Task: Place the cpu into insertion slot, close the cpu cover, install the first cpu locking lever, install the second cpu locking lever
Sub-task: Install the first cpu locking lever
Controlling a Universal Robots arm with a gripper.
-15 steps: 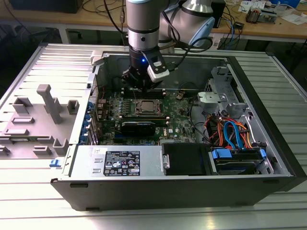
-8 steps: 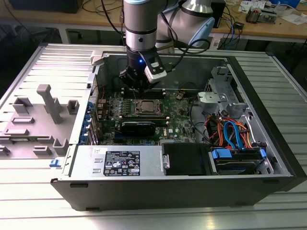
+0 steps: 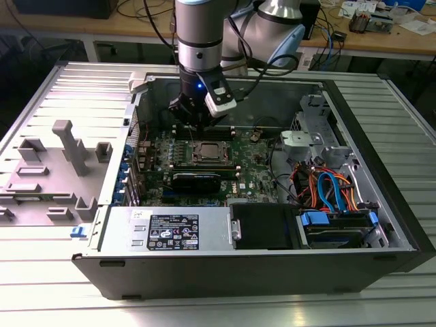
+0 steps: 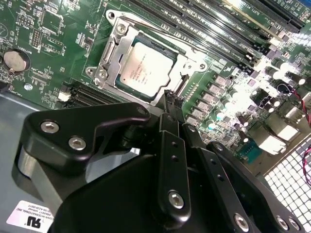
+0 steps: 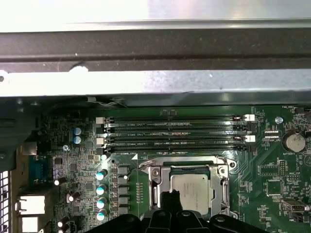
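Pincer: the pincer (image 4: pixel 172 97) is low inside the open computer case (image 3: pixel 381 204), and its fingers look drawn together into one narrow tip. I can't tell whether anything thin is caught between them.
Contact: in the second wrist view the tip sits just beside the socket's near edge, close to a small hook (image 4: pixel 183 83) on the frame. I can't make out whether it is touching or apart.
Cpu: the cpu (image 4: pixel 146 68) lies flat and square in the insertion slot (image 4: pixel 118 28), silvery top up, in the middle of the green motherboard (image 4: pixel 43 39).
Cover: the cpu cover (image 4: pixel 111 56) looks folded down around the chip, which shows through its window.
Lever: a thin metal rod (image 4: pixel 160 36) runs flat along the far edge of the frame, on the memory slots' (image 5: pixel 175 131) side. I judge that to be one locking lever lying down.
Step in hand: by my reading this is lever work at the near edge, with chip and cover done.
Doing it well: push on the lever itself, not on the cover or chip. Sweep it low and slightly outward so it tucks under its hook, and keep the tip clear of the small parts beside the socket.
Risk: a narrow tip can slide off a thin rod and land on the board.
Surroundings: the case rests on a ribbed metal surface (image 3: pixel 218 310).
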